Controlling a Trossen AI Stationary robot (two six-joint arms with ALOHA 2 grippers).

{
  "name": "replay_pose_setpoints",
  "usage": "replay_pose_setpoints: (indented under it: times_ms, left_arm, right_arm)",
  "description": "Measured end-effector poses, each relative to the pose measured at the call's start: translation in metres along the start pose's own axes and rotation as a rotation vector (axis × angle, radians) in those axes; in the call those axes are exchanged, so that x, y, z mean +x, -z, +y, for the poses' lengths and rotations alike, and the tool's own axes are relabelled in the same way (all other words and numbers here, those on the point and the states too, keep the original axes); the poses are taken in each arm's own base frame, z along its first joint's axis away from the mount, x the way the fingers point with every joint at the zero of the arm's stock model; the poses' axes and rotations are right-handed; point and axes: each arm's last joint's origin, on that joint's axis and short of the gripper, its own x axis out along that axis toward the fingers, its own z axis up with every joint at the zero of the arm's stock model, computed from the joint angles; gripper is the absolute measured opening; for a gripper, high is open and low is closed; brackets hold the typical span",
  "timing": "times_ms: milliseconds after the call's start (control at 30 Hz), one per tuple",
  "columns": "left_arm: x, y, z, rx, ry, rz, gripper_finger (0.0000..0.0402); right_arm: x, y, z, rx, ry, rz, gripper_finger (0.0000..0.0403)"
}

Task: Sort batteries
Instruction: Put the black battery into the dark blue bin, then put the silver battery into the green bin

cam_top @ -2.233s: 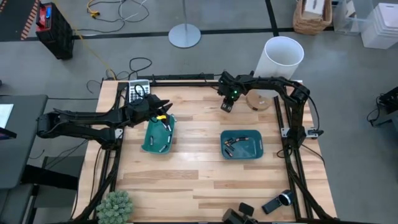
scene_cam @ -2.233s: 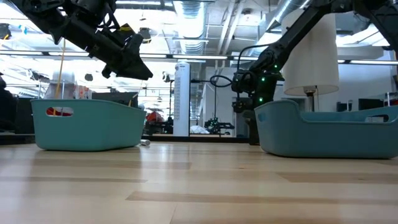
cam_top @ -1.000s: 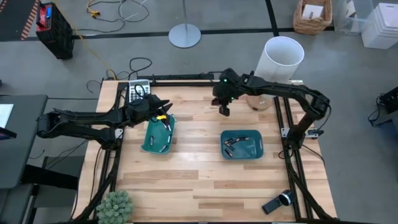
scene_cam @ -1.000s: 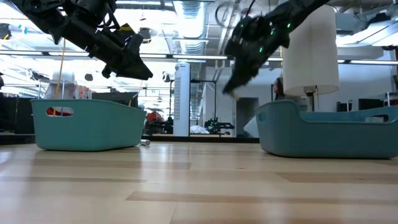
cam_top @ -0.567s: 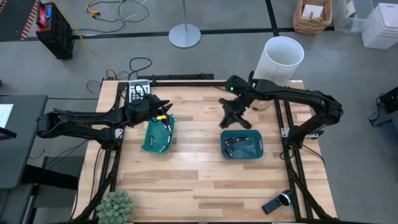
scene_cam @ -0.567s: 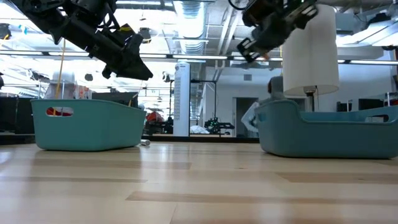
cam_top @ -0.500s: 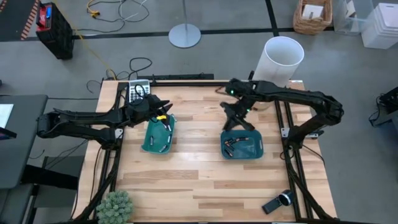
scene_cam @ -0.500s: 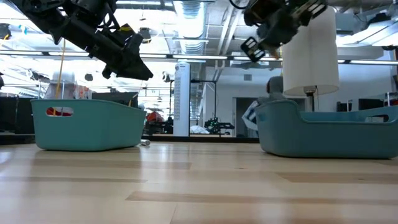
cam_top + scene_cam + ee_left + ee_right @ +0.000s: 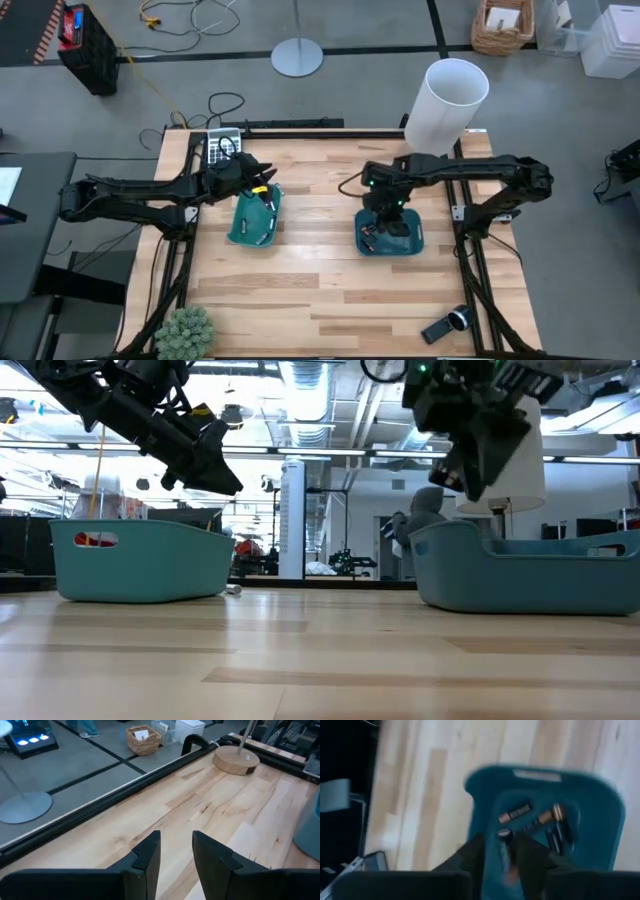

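Broadly, a pale wooden table (image 9: 300, 290) fills the middle of the high view, with a white cylinder-shaped lamp shade (image 9: 446, 104) standing over its far right corner and a small green plant (image 9: 184, 333) at the near left corner. Two teal trays sit on the wood, well apart: the left tray (image 9: 254, 218) and the right tray (image 9: 392, 240).

The right arm reaches in from the right side, and the right gripper (image 9: 386, 217) hangs directly above the right tray. In its wrist view the two dark fingers (image 9: 530, 857) stand apart with a narrow gap between them, and nothing sits in that gap. Below them lie the batteries (image 9: 536, 822) on the floor of the right tray (several small cells, some dark with copper-coloured ends, lying at different angles, close together).

The left arm stretches in from the left, and the left gripper (image 9: 262, 176) hovers above the far edge of the left tray. Its fingers (image 9: 147, 855) are parted, with only bare wood showing between them. A yellow mark shows on this gripper in the high view.

A grey calculator (image 9: 221, 148) lies at the far left corner of the table, and a black-and-silver handheld device (image 9: 446, 324) rests at the near right edge.
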Motion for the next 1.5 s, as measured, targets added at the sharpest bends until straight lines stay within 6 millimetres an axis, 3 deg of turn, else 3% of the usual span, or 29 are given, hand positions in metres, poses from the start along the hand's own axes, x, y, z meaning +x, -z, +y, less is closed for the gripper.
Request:
replay_pose_setpoints:
  times_ms: [167,333,600,833,1033,1300,1500]
  left_arm:
    - [0.0,0.0,0.0,-0.009,0.0,0.0,0.0106]
    - [0.001,0.0,-0.001,-0.013,0.019,0.008,0.0106]
    - [0.008,-0.013,-0.007,0.039,0.016,0.092,0.0106]
    - [0.047,-0.03,-0.01,0.138,-0.087,0.309,0.0106]
    - [0.086,-0.043,-0.012,0.293,-0.105,0.531,0.0114]
    - [0.123,-0.066,-0.01,0.415,-0.062,0.82,0.0193]
    - [0.144,-0.074,-0.009,0.45,0.008,1.047,0.0242]
  right_arm:
    - [0.011,0.009,-0.004,0.027,0.01,0.029,0.0176]
    - [0.012,0.005,-0.01,-0.016,0.067,-0.029,0.0194]
    - [-0.018,-0.015,-0.013,-0.19,0.256,-0.335,0.0184]
    - [-0.052,-0.033,-0.013,-0.289,0.468,-0.642,0.018]
    - [-0.049,-0.029,-0.029,-0.288,0.557,-0.784,0.0179]
    - [-0.045,-0.004,-0.065,-0.125,0.623,-0.912,0.0179]
    - [-0.043,0.003,-0.073,-0.126,0.653,-0.892,0.0179]
